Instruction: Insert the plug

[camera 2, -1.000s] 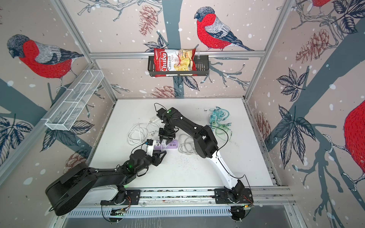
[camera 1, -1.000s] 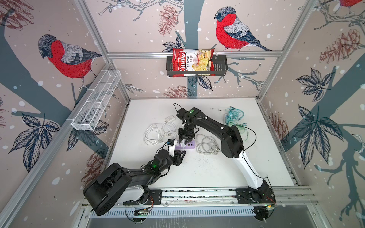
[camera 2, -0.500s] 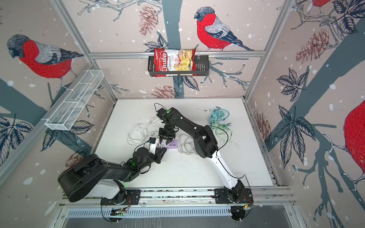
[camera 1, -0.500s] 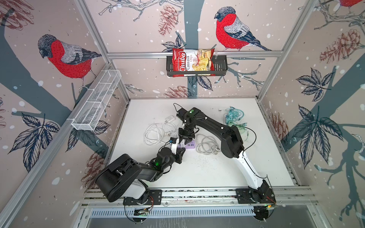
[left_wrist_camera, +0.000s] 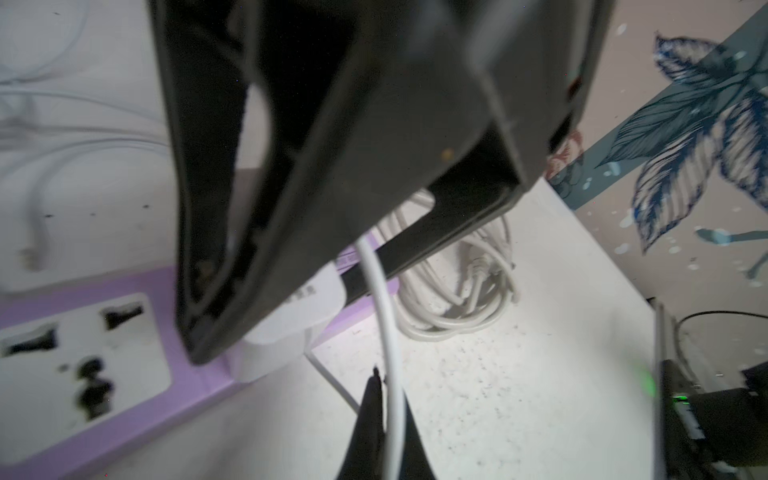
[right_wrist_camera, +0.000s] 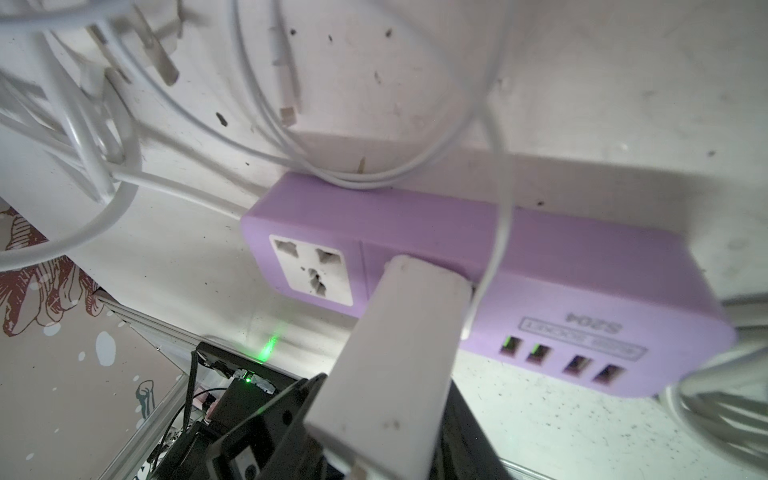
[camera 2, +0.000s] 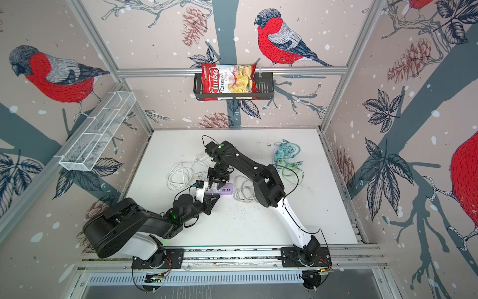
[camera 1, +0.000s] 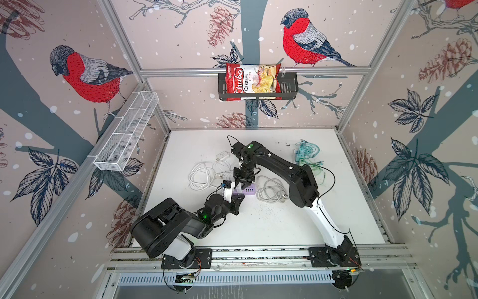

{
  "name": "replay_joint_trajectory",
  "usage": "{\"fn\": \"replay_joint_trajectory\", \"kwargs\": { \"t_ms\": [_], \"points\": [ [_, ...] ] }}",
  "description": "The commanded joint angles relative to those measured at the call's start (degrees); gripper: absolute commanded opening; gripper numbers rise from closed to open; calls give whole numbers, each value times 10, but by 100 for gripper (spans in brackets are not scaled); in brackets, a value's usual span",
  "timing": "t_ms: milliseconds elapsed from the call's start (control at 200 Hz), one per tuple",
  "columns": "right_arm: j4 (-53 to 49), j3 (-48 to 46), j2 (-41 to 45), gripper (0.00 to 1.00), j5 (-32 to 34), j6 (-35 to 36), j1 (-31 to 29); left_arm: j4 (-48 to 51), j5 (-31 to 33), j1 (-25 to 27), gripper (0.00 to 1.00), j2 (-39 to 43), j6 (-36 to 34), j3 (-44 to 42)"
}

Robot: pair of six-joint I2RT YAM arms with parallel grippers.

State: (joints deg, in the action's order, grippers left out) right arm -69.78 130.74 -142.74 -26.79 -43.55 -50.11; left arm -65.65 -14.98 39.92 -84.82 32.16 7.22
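Plug: the white rectangular charger plug stands with its far end against the purple plastic power strip, just beside the strip's free white socket. Its prongs are hidden, so how deep it sits cannot be told.
Right end effector: the right end effector is clamped on the plug from above. In the right wrist view its dark fingers are cut off by the frame edge.
Left end effector: the left end effector is closed, its black fingertips together on the thin white cable that comes out from behind the right arm's finger.
Left wrist view: the right arm's blurred fingers cover most of the plug and part of the strip.
Top views: both arms meet over the strip on the white worktop. The plug is too covered to make out.
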Motion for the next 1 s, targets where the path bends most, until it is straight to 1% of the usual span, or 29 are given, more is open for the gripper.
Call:
{"fn": "replay_joint_trajectory", "kwargs": {
  "t_ms": [0, 110, 210, 265, 345, 390, 480, 545, 590, 645, 740, 795, 840, 995],
  "points": [
    [157, -22, -56, 0, 133, 9, -10, -79, -101, 0, 0, 3, 35, 7],
    [164, -22, -55, 0, 127, 8, -10, -70, -112, 0, 0, -9, 29, 12],
    [161, -24, -56, 0, 130, 10, -9, -59, -94, -1, 0, -17, 27, 10],
    [163, -34, -54, 0, 131, 12, -10, -48, -75, -1, 10, -14, 25, 8],
    [170, -52, -52, 0, 132, 11, -10, -4, -56, -1, 33, 4, 10, 13],
    [169, -56, -52, 0, 134, 11, -10, 40, -39, -1, 43, 23, -1, 20],
    [164, -61, -51, 0, 145, 14, -11, 138, -4, -2, 51, 63, -30, 38],
    [160, -63, -50, 0, 151, 16, -11, 198, 31, -2, 57, 95, -48, 45],
    [157, -61, -46, 0, 157, 17, -11, 236, 67, -2, 62, 118, -47, 46],
    [155, -59, -41, 0, 162, 18, -10, 275, 100, -2, 68, 144, -50, 50],
    [149, -55, -32, 0, 172, 22, -9, 320, 142, -2, 75, 178, -68, 51],
    [146, -54, -27, 4, 176, 25, -9, 345, 168, -3, 80, 193, -74, 52],
    [143, -53, -23, 9, 179, 27, -7, 376, 186, -5, 83, 203, -79, 56],
    [136, -34, -12, 22, 189, 32, -9, 447, 213, -12, 88, 234, -79, 66]
  ]
}}
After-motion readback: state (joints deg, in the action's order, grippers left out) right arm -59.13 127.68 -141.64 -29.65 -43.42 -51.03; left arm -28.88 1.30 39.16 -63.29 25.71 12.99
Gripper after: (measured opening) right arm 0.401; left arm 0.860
